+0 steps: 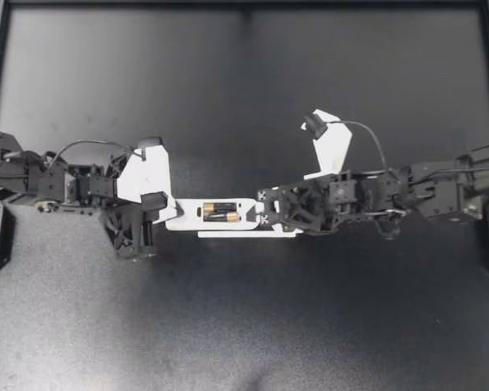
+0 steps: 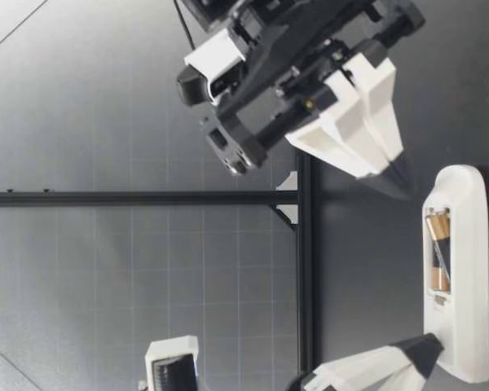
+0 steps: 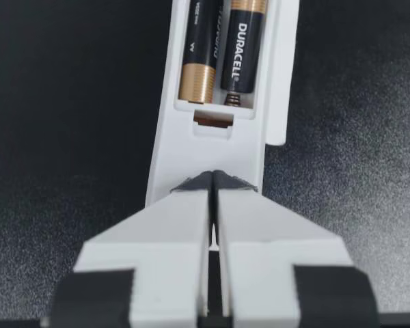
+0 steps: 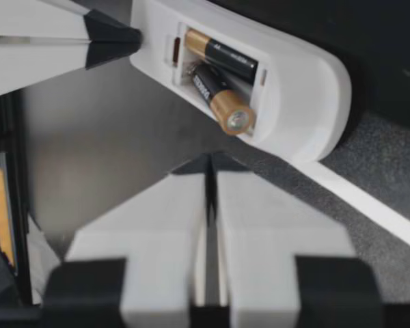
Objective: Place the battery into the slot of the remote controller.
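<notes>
Left gripper and right gripper fingers are pressed together; a skewed push could pop the tilted battery off the remote.

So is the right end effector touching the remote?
Apart: the right wrist view shows bare table between the right end effector and the remote.

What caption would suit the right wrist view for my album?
The shut right hand faces the open remote: two batteries inside, the nearer battery askew.
</notes>
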{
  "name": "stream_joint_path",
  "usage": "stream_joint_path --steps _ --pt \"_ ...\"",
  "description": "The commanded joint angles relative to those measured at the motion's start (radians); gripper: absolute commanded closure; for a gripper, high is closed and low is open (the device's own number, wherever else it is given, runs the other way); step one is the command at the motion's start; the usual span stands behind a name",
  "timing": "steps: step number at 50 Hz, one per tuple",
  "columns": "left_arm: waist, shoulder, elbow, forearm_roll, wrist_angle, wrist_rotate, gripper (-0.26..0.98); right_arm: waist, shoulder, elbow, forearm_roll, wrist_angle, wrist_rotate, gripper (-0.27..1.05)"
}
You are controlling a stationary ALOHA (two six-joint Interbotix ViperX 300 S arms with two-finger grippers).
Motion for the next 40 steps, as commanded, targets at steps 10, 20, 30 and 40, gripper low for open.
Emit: stream_joint_path --steps 10,20,30,40 --pt "0.003 0.002 -0.012 0.0 0.006 0.002 0.87 -0.021 0.014 -0.048 -0.003 -0.002 -0.003 0.88" --pt "0.003 0.002 -0.011 -0.002 0.006 0.002 0.87 -0.021 0.043 -0.067 -0.009 0.003 -0.006 0.88" --pt "0.003 0.002 -0.009 -0.002 0.006 0.002 0.87 -0.023 0.057 -0.094 -0.044 0.023 -0.006 0.88" --pt "0.003 0.002 -0.009 -0.002 0.006 0.002 0.87 -0.023 0.078 -0.115 -0.06 0.049 -0.008 0.88"
